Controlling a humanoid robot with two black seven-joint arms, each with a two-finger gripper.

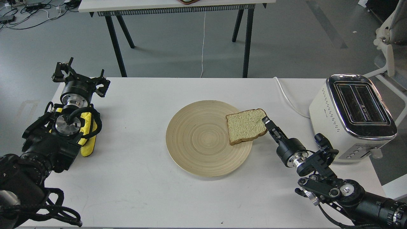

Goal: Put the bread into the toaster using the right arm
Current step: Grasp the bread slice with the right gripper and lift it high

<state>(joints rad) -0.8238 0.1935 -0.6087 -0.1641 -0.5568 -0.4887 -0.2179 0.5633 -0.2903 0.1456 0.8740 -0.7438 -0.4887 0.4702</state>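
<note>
White tabletop (133, 178) fills your view, with grey floor and a second table beyond it. Your toaster (353, 117) stands at the right edge, chrome top and both slots facing up, so a slice has to go in from above, standing on edge. Nearer the middle lies the round wooden plate (197, 140), and the bread (247, 126) overhangs its right rim, tilted up on that side. Your right gripper (266, 122) has reached in from the toaster side and is pinched closed on the slice's right edge, which probably explains the tilt. Your left gripper (79, 76) waits well apart at the far left, fingers spread and holding nothing, out of the way.
</note>
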